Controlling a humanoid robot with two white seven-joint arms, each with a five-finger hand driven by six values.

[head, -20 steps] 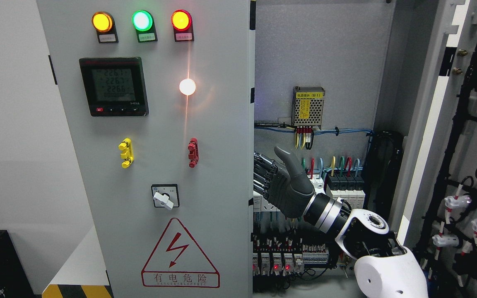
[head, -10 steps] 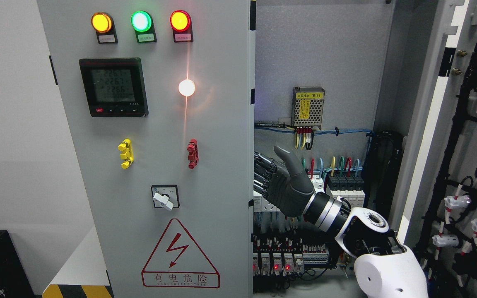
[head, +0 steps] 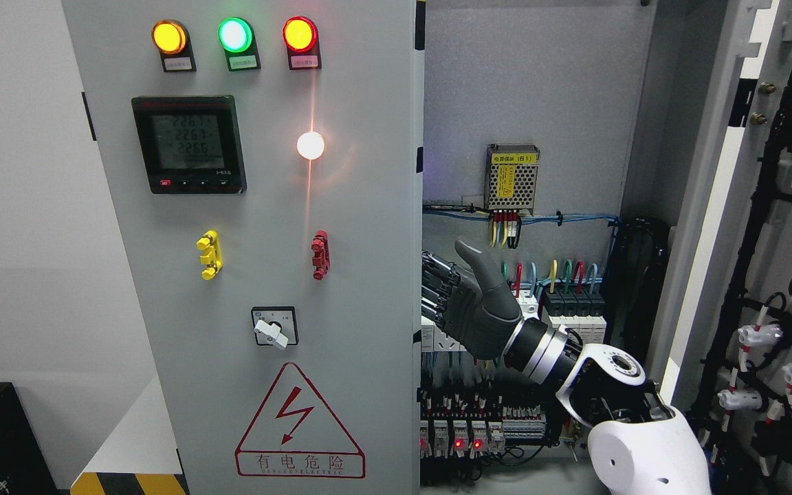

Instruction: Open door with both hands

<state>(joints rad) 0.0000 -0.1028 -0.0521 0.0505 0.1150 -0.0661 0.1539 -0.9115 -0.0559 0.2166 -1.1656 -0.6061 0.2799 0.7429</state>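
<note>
Here, your right hand (head: 468,302) sits at the left door (head: 265,206) edge, mid-frame.
Fingers hidden behind that edge, grip unclear; wired breakers (head: 571,302) crowd just behind.

Dark grey right robot hand (head: 473,306): fingertips hidden behind grey metal left door (head: 341,275) edge. Indicator lamp labels (head: 244,62): print too small to read.

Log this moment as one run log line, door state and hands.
right door: swung open | left door: shut | right hand: at left door's inner edge, thumb up, grip unclear | left hand: out of view

A white ledge (head: 138,440) with yellow-black hazard striping (head: 128,483) shows beside the cabinet door (head: 341,206).
</note>
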